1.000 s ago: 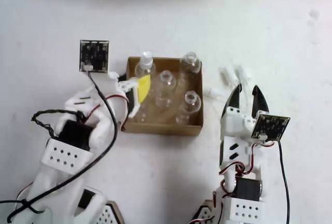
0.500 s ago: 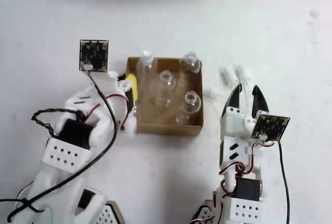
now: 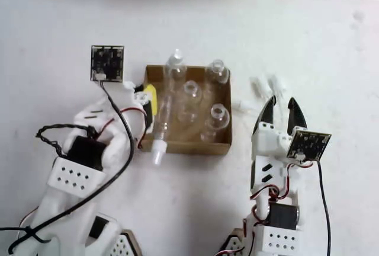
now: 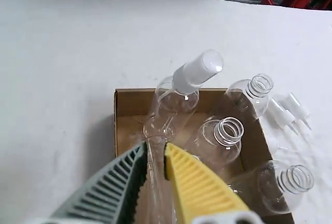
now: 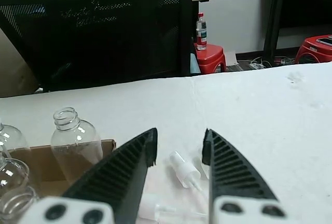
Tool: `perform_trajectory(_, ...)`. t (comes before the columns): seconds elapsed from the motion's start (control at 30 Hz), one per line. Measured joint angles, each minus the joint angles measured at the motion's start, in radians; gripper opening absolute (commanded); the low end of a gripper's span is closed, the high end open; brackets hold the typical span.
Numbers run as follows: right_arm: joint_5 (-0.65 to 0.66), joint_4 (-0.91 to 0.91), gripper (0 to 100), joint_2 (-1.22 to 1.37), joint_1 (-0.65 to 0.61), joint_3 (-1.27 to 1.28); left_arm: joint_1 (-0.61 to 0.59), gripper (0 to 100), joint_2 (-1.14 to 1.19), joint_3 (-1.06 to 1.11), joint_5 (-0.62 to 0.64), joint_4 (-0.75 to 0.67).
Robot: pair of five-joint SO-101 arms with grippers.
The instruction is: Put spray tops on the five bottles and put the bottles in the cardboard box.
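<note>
My left pincer (image 4: 154,149) was clenched on nothing, in front of clear plastic, the grey jaw on one side and the yellow jaw on the other, with almost no gap between them. I judged that this plastic was the lower body of the capped bottle (image 4: 175,102), but the material is transparent and I could not be fully sure. This bottle was inside the cardboard box (image 4: 123,111), directly ahead of my left tips. Its long axis ran along the same line as the pincer, tilted and not upright. Its spray top (image 4: 199,68) was the far end, over the far wall of the box. On the yellow-jaw side, three open bottles (image 4: 222,137) stood in the box without tops, near the capped one.

My right pincer (image 5: 180,133) was released, with jaws wide apart, and it held nothing. It hung over the table (image 5: 270,110) beside the box. The loose spray tops (image 5: 185,170) lay on the table ahead of it, in line with the gap between the jaws.

So the left pincer was the nearer one to the tilted bottle, and the right one was nearer to the loose tops. Because the bottle leaned away from me, I think it could fall against its neighbours.
</note>
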Motion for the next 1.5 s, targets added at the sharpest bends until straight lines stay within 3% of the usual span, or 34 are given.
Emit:
perform_trajectory(0.2, 0.000, 0.000, 13.0, 0.000, 0.000, 0.000, -0.011, 7, -0.002, 0.000, -0.038, 0.043)
perform_trajectory(0.43, 0.072, 0.000, 12.8, 0.000, 0.000, 0.000, -0.186, 7, -0.186, -0.025, -0.358, 0.307)
perform_trajectory(0.6, 0.078, 0.000, 12.8, 0.000, 0.000, 0.000, -0.264, 6, -0.396, 0.120, -0.588, 0.331)
perform_trajectory(0.87, 0.086, 0.000, 12.8, 0.000, 0.000, 0.000, -0.183, 6, -0.937, 0.485, -0.907, 0.333)
perform_trajectory(1.1, 0.089, 0.000, 12.8, 0.000, 0.000, 0.000, -0.166, 11, -0.896, 0.594, -1.028, 0.272)
perform_trajectory(1.3, 0.092, 0.000, 12.8, 0.000, 0.000, 0.000, -0.054, 18, -0.950, 0.687, -1.108, 0.250)
perform_trajectory(1.4, 0.092, 0.000, 13.0, 0.000, 0.000, 0.000, -0.017, 25, -0.974, 0.675, -1.117, 0.308)
perform_trajectory(1.5, 0.092, 0.000, 13.0, 0.000, 0.000, 0.000, 0.014, 24, -0.976, 0.646, -1.192, 0.407)
